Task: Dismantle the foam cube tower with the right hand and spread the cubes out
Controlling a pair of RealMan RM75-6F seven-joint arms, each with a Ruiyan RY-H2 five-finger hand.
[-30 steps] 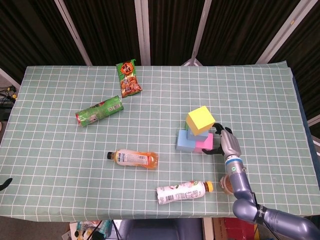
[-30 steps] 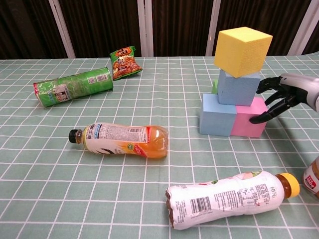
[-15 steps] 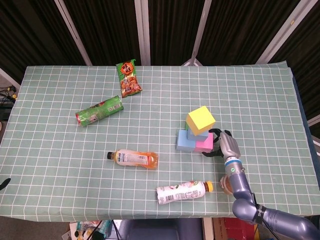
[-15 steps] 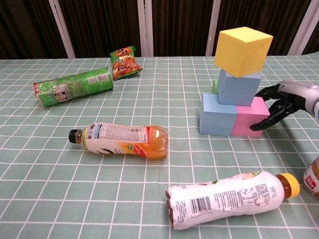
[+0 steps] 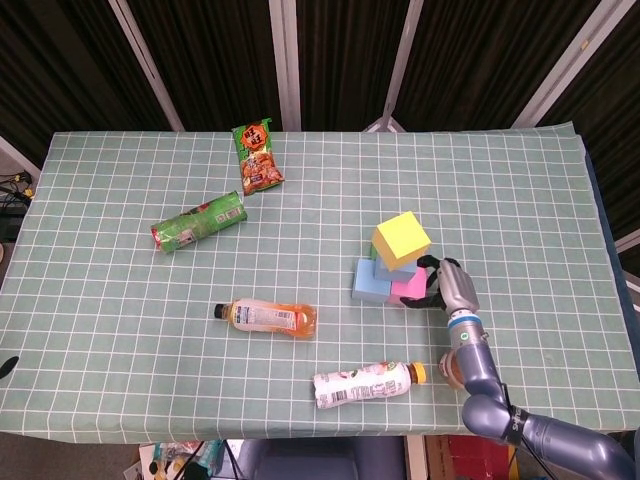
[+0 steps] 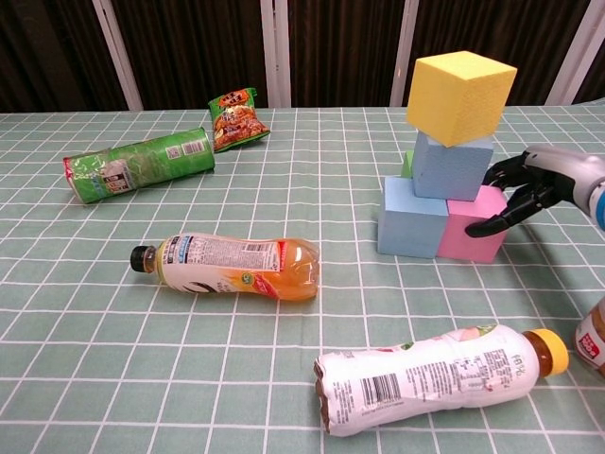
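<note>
The foam tower stands right of centre on the table. A yellow cube sits tilted on top of a light blue cube. Below them, a blue cube and a pink cube sit side by side, and a green cube peeks out behind. My right hand is at the tower's right side with its fingers half closed. Its dark fingertips touch the pink cube's right corner, and it holds nothing. Only a dark tip of my left hand shows at the table's left edge.
An orange-drink bottle lies left of the tower, and a white-labelled bottle lies in front of it. A small bottle stands under my right forearm. A green can and a snack bag lie at the far left.
My right hand dipped slightly, then rose and edged back in to the tower, with its fingertips now against the pink cube. The cubes have not moved.
</note>
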